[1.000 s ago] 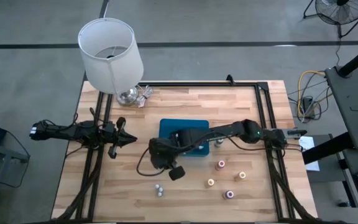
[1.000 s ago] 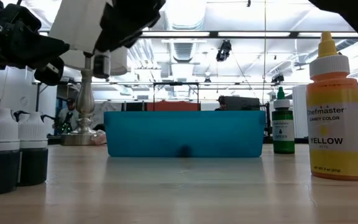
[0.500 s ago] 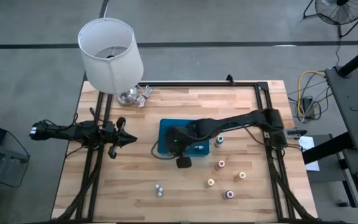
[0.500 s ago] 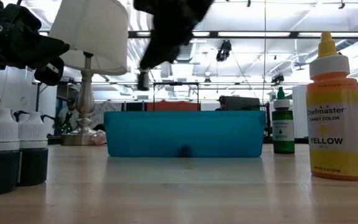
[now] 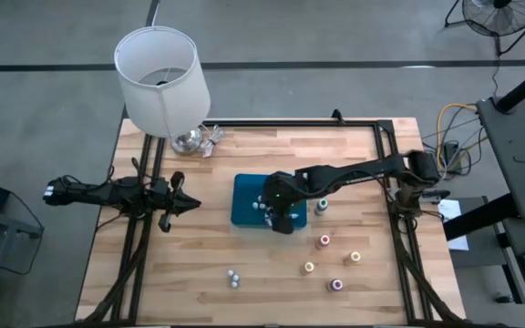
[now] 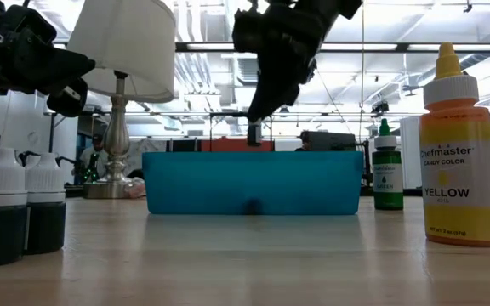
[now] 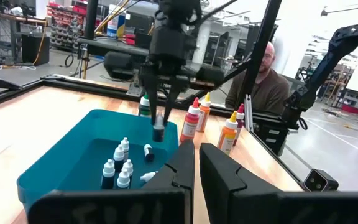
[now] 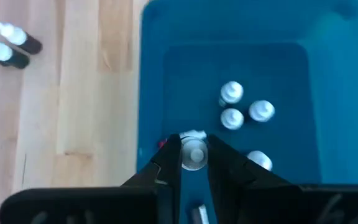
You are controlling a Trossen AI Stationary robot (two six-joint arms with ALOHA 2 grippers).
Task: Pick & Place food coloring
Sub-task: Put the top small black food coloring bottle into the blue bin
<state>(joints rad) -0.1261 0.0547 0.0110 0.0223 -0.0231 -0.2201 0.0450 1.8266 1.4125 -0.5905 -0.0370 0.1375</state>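
A small dark food coloring bottle with a white cap (image 8: 194,154) hangs over the blue tray (image 5: 246,189), with my right gripper (image 5: 275,217) shut on it. In the left wrist view the bottle (image 7: 159,132) shows against the tray's far side. Several white-capped bottles (image 8: 232,106) lie in the tray. Three more (image 5: 233,277) stand on the wood near the front edge. Bottles with coloured tops (image 5: 324,241) stand right of the tray. My left gripper (image 5: 190,206) waits shut at the table's left, pointing level. My right gripper pinches the bottle's upper end at the white cap (image 8: 195,147) between its two fingers. The fingers (image 7: 161,102) come from above, slanting down. The bottle hangs upright below them, lifted clear above the tray's floor.
A white-shaded lamp (image 5: 162,77) stands at the far left corner. A green bottle (image 6: 388,170) stands by the tray's right side and a yellow one (image 6: 459,153) close to the low camera. A person (image 7: 261,78) sits beyond the table's right side.
My right gripper has carried the bottle from the wood in front of the tray toward the far edge and a little right, until it is over the tray. It has rolled on the way and stayed shut on the bottle, which is held clear.
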